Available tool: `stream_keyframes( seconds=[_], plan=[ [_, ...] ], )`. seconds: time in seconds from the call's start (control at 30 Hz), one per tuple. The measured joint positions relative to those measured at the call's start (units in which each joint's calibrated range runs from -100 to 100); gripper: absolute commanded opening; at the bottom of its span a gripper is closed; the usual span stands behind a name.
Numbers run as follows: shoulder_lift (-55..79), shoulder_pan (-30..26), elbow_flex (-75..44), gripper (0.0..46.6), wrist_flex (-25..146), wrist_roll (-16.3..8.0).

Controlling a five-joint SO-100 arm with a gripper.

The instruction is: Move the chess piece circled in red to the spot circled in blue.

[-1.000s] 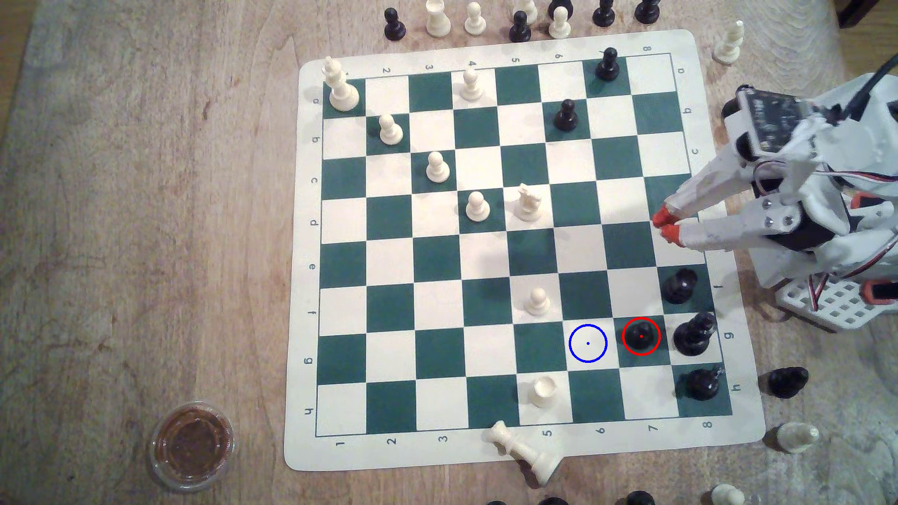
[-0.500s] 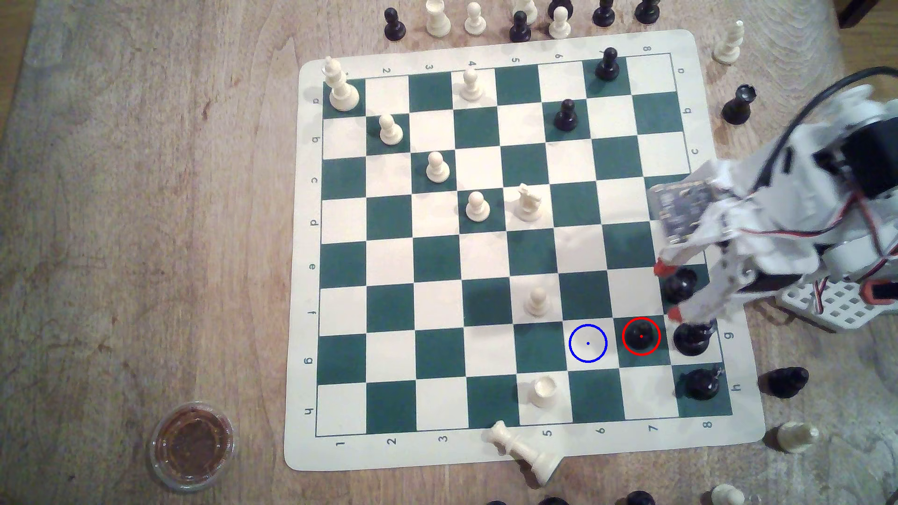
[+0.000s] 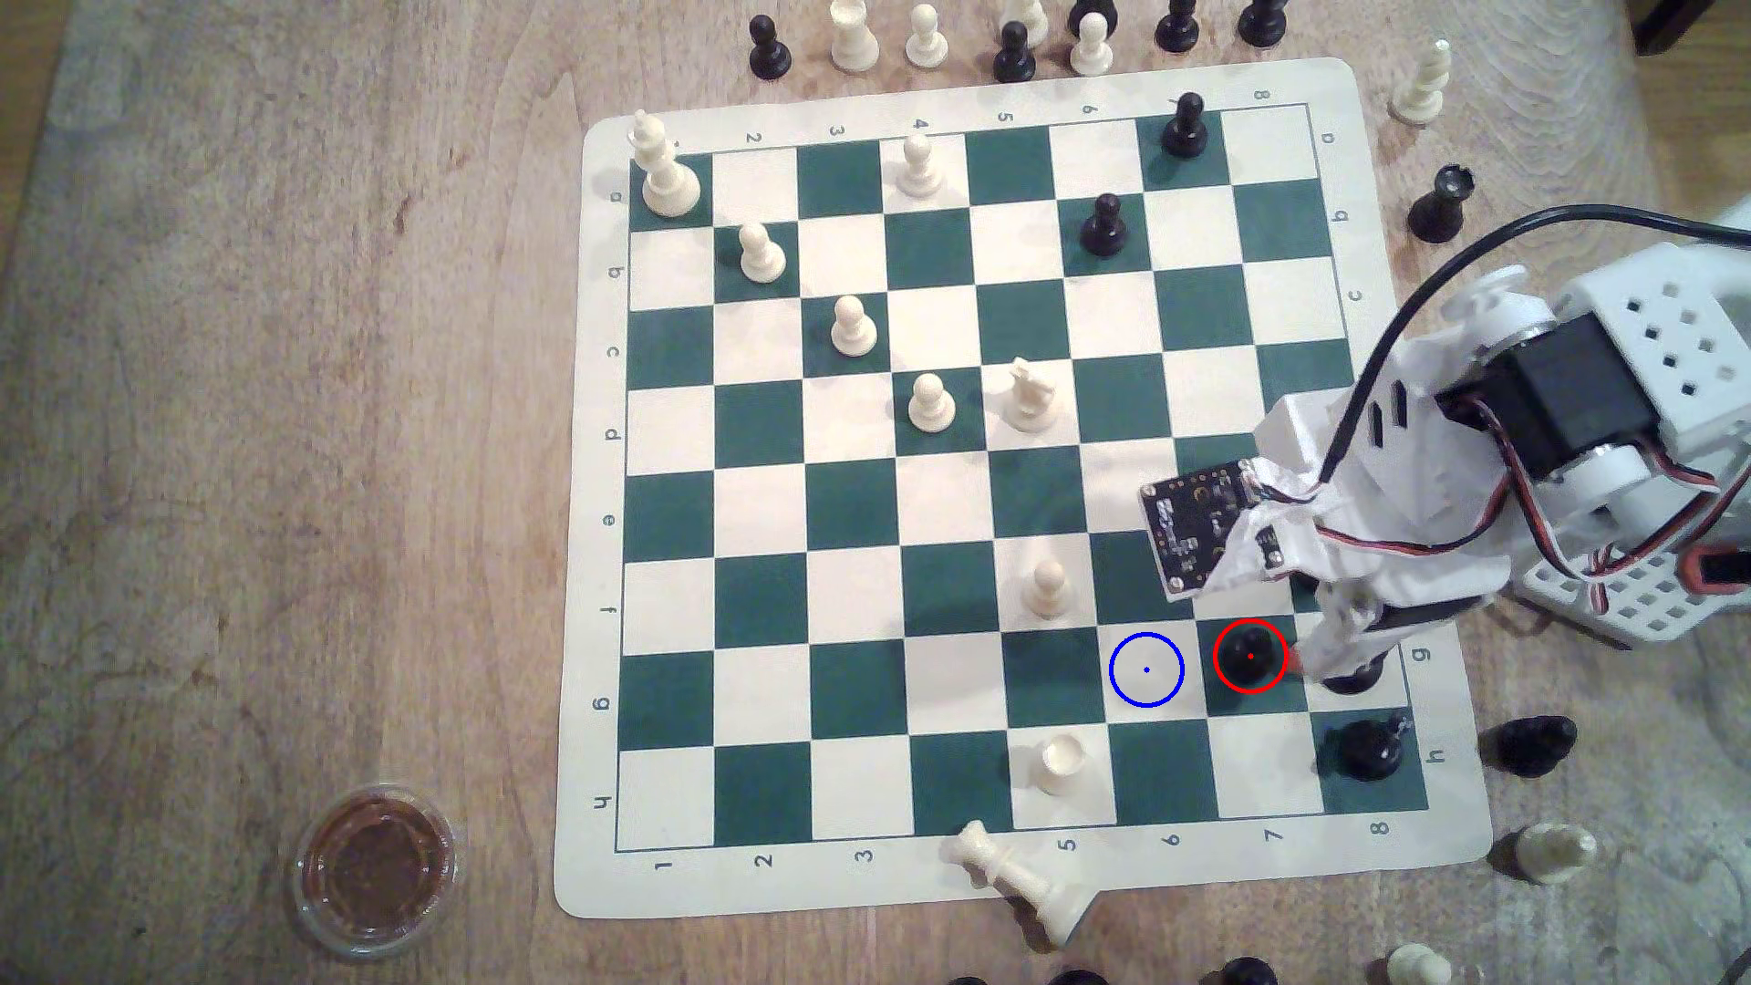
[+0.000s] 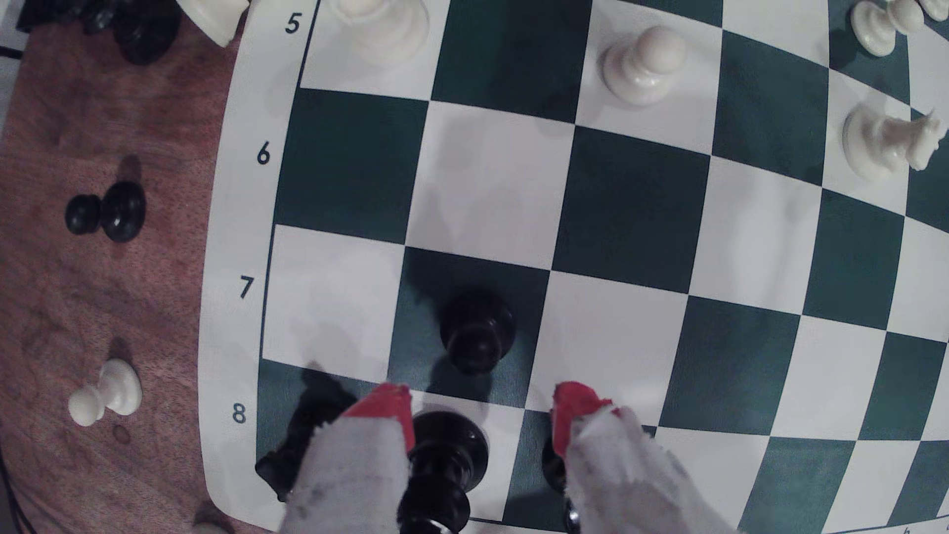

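Black and glossy, the small round-headed pawn (image 3: 1249, 655) stands upright on a dark green square inside the red ring, beside the cream-white square with the blue ring (image 3: 1146, 670). The red-tipped white gripper (image 4: 482, 408) hovers just short of the pawn, jaws apart, holding nothing.

One chessboard (image 3: 589, 474) carries eight cream pieces (image 3: 851, 327) and six black pieces (image 3: 1104, 227), one mostly hidden behind the arm (image 3: 1402, 530). One red ring (image 3: 1216, 655), one blue ring (image 3: 1111, 670), one cup (image 3: 374, 867).
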Motion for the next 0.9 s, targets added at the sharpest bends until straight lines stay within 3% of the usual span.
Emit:
stream_keyframes(
  seconds=[0.9],
  plan=[
    [8.97,-1.62,1.81,12.8,-9.16,-0.39]
  ],
)
